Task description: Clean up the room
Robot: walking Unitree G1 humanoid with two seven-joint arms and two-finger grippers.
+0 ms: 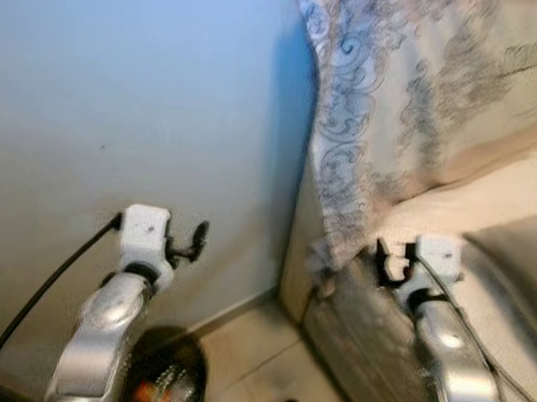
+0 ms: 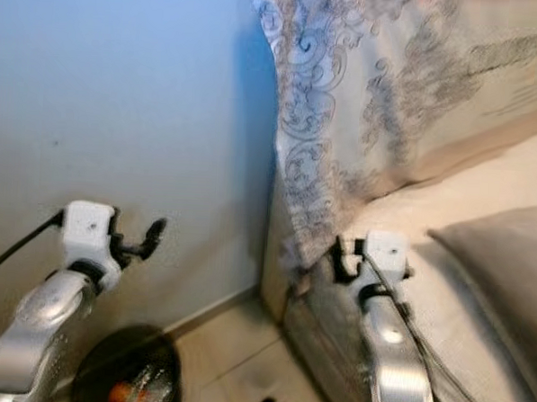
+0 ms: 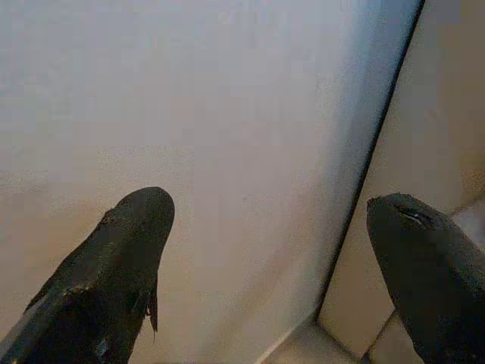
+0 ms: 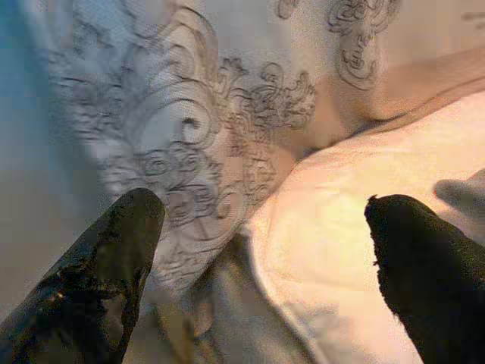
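Note:
A patterned grey-and-white blanket (image 1: pixel 381 108) hangs down over the corner of a cream bed (image 1: pixel 484 212). My right gripper (image 1: pixel 393 258) is raised just below the blanket's lower edge, over the bed's corner, fingers (image 4: pixel 98 280) spread wide with nothing between them. My left gripper (image 1: pixel 187 242) is held up in front of the pale blue wall (image 1: pixel 138 104), open and empty; its fingers (image 3: pixel 114 265) frame the wall and the side of the bed.
A black waste bin (image 1: pixel 165 376) holding clear plastic and something orange stands on the tiled floor below my left arm. A grey pillow (image 2: pixel 500 258) lies on the bed at right. A narrow strip of floor (image 1: pixel 260 354) runs between wall and bed.

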